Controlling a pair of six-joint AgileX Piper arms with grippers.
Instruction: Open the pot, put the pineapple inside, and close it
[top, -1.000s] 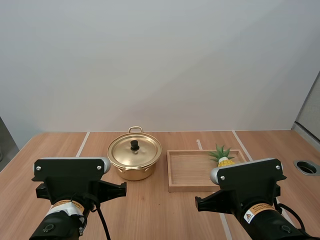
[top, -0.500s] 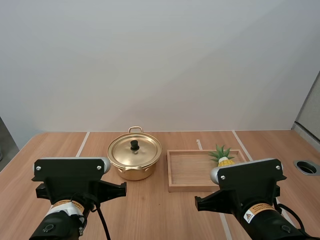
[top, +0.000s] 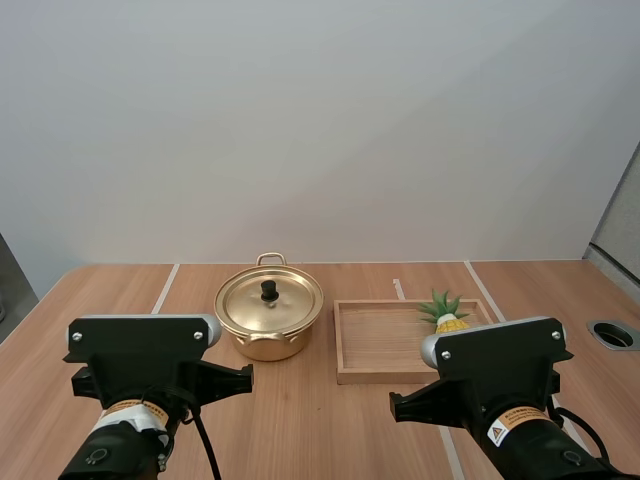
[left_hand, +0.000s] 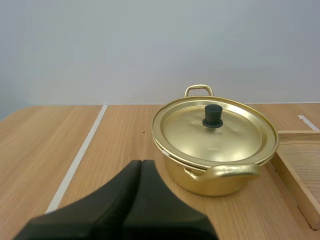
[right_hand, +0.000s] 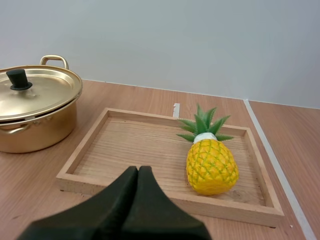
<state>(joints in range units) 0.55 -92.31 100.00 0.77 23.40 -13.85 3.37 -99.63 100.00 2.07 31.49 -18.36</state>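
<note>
Our left gripper (left_hand: 141, 162) and right gripper (right_hand: 138, 168) sit closed and empty, with the lidded pot (top: 262, 346) left of centre and the pineapple (top: 450, 322) in the tray (top: 385, 377) right of it.

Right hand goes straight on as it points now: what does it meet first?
Probably the near wall of the wooden tray: the right hand, shut, points at it. The pineapple lies to one side of that line. Depth is unclear.

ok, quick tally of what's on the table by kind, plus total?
pot: 1
lid, on the pot: 1
pineapple, lying in the tray: 1
wooden tray: 1
Total: 4
</note>
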